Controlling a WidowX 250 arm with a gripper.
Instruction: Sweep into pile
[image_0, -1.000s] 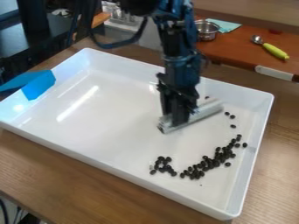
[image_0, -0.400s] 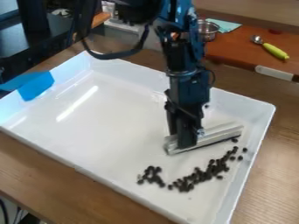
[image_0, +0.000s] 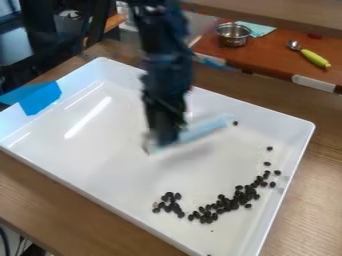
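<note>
Beans (image_0: 230, 201) have crept slightly toward 7 o'clock, lying in a loose curve at 4 to 5 o'clock in the tray (image_0: 90, 184), while the bar (image_0: 206, 128), which the gripper (image_0: 163, 141) is closed around, has swung back toward 10 o'clock. Gathering seems part done, between strokes; next probably calls for lowering the bar behind the stragglers and pushing toward the clump (image_0: 169, 202) at 6 o'clock, minding the near 3 o'clock wall, with open floor toward 9.

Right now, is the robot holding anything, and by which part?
Yes: a long pale bar, held in the jaws near its end at the picture's left.
</note>
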